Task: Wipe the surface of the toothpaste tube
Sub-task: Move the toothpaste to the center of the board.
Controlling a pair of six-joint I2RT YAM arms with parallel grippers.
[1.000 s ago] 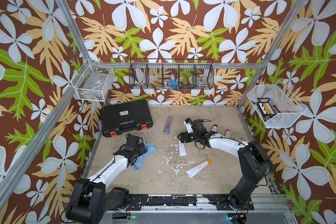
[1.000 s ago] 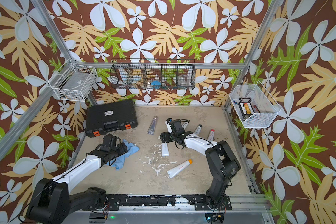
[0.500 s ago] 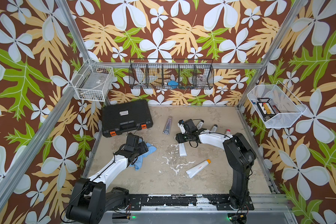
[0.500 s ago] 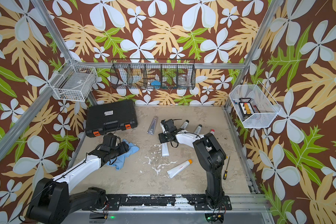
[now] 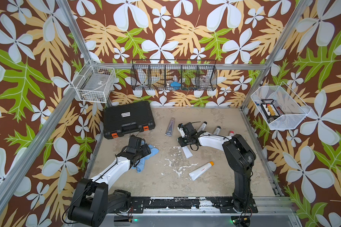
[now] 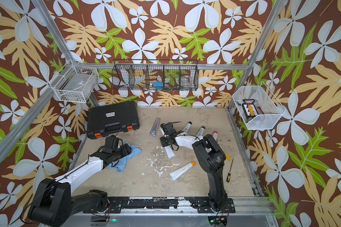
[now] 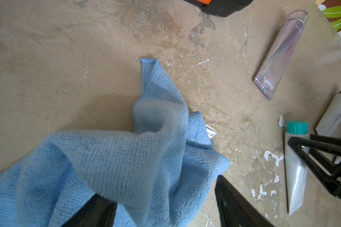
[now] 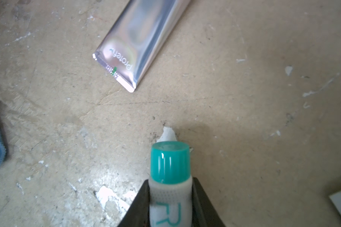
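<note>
The right pincer is clamped on the tube. In the right wrist view its fingers press both sides of the shoulder, just below the teal cap. The tube lies flat near the middle of the tabletop, cap toward 11 o'clock and tail toward 5.

The left pincer stands with jaws apart at 9 o'clock. The blue cloth is draped over one finger and bunched in the gap, and I see no firm grip on it.

A silver tube lies at 12 o'clock of the right pincer, an orange-capped one at 5 o'clock, and a black case at 10.

The step looks like securing the tube, with wiping not yet begun. The next move probably calls for the left pincer to close on the cloth. The right one would lift or steady the tube toward 9 o'clock so the cloth can rub along its body.
</note>
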